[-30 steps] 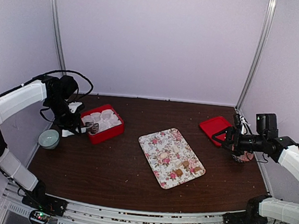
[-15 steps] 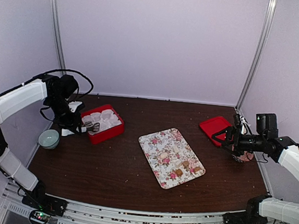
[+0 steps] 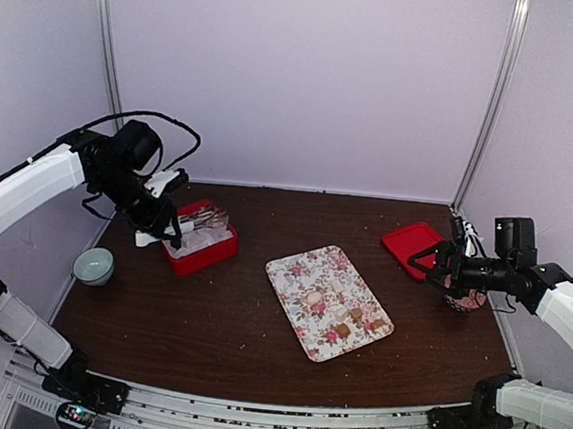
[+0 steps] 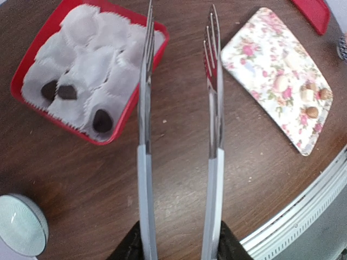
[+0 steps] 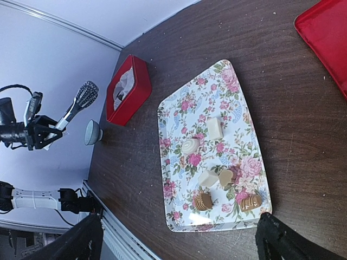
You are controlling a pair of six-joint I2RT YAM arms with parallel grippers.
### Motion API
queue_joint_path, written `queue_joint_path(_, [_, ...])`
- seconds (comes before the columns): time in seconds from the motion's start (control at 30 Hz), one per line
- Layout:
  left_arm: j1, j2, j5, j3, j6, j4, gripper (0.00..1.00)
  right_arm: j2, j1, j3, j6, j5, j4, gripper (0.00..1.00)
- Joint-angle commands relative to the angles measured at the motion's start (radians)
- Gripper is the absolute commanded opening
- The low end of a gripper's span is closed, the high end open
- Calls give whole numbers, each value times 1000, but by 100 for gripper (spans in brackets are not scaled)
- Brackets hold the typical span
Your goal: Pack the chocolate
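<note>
Three dark chocolate pieces (image 4: 102,120) sit in white paper cups inside the red box (image 3: 209,255). Several pale and tan chocolate pieces (image 5: 208,178) lie on the rose-printed tray (image 3: 302,271). My left gripper (image 4: 179,246) is shut on the handles of metal tongs (image 4: 145,108). The tong arms stand spread with nothing between their tips, hanging above the box's right edge and the bare table. In the top view, the left gripper (image 3: 158,215) hovers over the box. My right gripper (image 3: 433,262) is open and empty at the right, looking down on the tray (image 5: 179,114).
A red lid (image 3: 411,246) lies at the back right by the right gripper. A small pale bowl (image 3: 93,265) stands left of the box. A patterned cup (image 3: 466,299) sits under the right arm. Crumbs dot the dark wooden table.
The left arm has lifted from the box's left end and swung up and right over it. The tongs have spread wider and are empty. The right arm has barely moved.
</note>
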Motion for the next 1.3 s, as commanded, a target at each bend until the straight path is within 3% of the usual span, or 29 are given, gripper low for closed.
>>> queue_joint_path(0.0, [-107,-23,58,22,54,139,40,-37,-7,17,-11,1,-23,100])
queue_joint_path(0.6, [-615,177,-50,-55,147,327,40,-160,-7,-24,-21,29,-105,100])
queue_joint_path(1.27, [-695,410,-88,32,185,404,41,-277,-7,-53,4,57,-169,100])
